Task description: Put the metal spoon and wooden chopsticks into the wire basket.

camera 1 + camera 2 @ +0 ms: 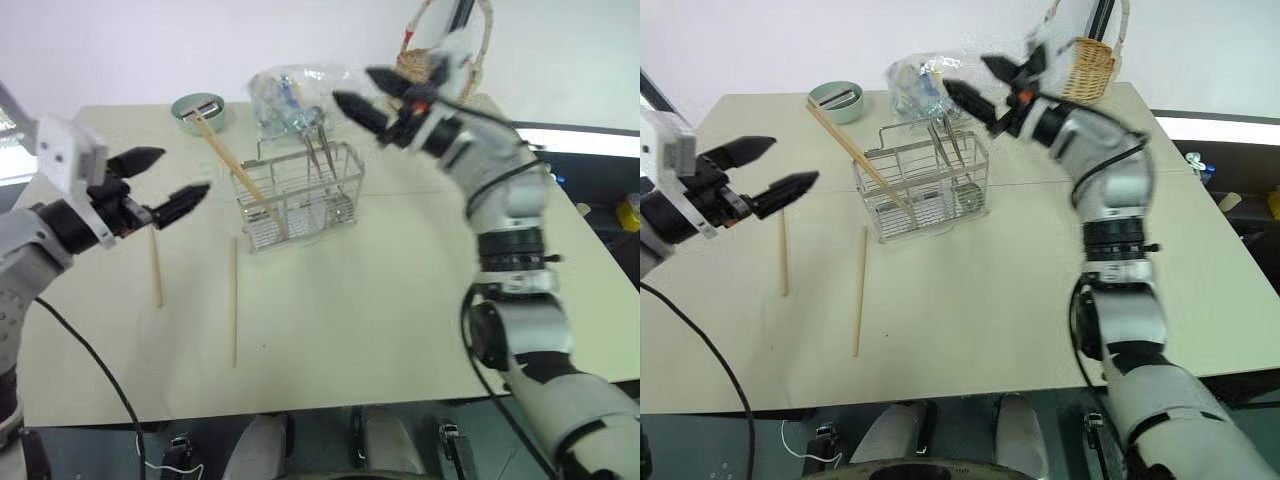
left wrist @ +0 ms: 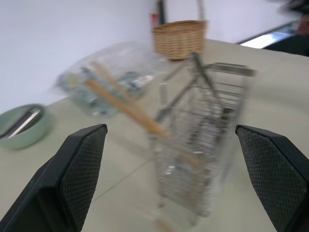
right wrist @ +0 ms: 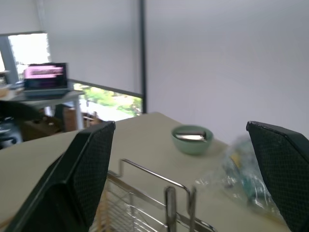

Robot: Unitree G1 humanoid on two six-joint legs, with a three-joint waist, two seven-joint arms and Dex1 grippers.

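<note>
Wire basket (image 1: 298,195), silver grid, stands upright mid-table (image 1: 400,330), set within reach of both arms. Spoon (image 1: 312,152): slim metal handle rising from a back compartment, propped near-upright against the wire, so this item reads as delivered. Chopsticks, four seen: two lean steeply out of the basket's left end, their lower tips inside and their tops slanting toward the green bowl (image 1: 198,109), held there by the rim; two more, (image 1: 156,268) and (image 1: 235,300), lie flat on the table to the basket's left, apart from each other and still to be collected. Right gripper (image 1: 362,92): jaws wide, empty, raised above and behind the basket's right end, a pose that suits having just let something drop in. Left gripper (image 1: 165,182): jaws wide, empty, level, near the loose sticks, probably placed for the next pick. Wicker basket (image 1: 432,66) and clear bag (image 1: 285,92) behind; not part of the job.
</note>
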